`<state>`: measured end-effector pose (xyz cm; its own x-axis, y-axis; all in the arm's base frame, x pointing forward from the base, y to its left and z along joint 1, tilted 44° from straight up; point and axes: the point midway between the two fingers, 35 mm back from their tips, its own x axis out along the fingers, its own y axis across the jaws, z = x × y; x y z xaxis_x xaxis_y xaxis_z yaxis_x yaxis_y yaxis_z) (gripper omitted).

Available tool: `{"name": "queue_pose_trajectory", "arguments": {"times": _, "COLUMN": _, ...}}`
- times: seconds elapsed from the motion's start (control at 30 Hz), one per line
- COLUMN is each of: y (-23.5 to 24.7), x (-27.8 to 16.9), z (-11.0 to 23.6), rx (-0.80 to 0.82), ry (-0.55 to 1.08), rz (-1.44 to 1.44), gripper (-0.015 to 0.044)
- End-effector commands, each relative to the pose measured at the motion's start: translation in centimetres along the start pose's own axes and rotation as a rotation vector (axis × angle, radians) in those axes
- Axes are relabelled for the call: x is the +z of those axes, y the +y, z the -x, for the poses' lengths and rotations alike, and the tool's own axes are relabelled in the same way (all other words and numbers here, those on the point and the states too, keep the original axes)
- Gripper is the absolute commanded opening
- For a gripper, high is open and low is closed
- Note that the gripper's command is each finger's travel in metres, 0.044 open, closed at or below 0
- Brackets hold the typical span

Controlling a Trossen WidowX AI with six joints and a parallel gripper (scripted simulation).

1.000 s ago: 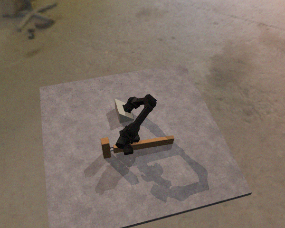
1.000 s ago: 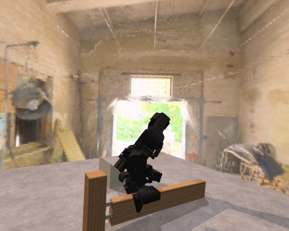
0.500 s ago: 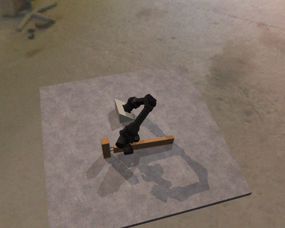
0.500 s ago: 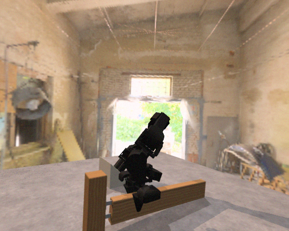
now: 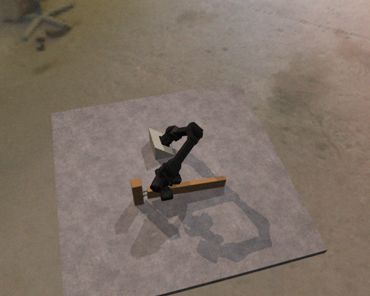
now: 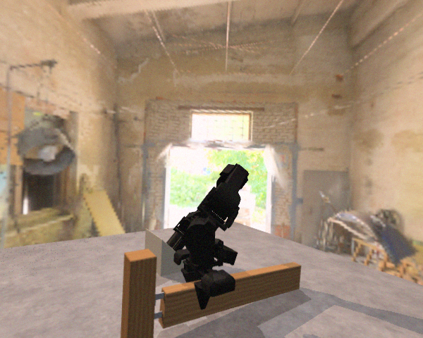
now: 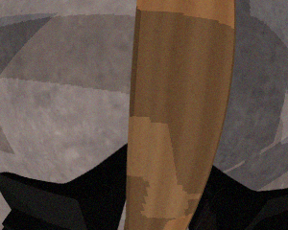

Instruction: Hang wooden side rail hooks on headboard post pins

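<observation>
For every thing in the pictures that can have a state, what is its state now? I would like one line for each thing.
gripper: shut on the side rail, near its hook end.
side rail: held; hook end beside the post, whether the far end touches the table cannot be told.
steel hooks: both reach across the small gap to the post; seating on the pins is hidden.
headboard post: upright on the table.

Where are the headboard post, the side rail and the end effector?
headboard post (image 6: 139,291), exterior view, front face.
side rail (image 6: 266,282), exterior view, free right half.
end effector (image 6: 204,298), exterior view, clamped on the rail.
</observation>
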<state>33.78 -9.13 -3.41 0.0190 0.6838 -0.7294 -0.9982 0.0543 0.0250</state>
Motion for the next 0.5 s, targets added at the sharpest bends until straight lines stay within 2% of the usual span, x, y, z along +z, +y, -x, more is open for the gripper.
{"name": "queue_pose_trajectory", "arguments": {"times": 0.0, "y": -0.18, "x": -0.26, "z": 0.58, "rx": -0.016, "ry": 0.004, "rz": 0.001, "gripper": 0.0}}
{"name": "queue_pose_trajectory", "arguments": {"times": 0.47, "y": -0.32, "x": -0.41, "z": 0.42, "rx": -0.016, "ry": 0.004, "rz": 0.001, "gripper": 0.0}}
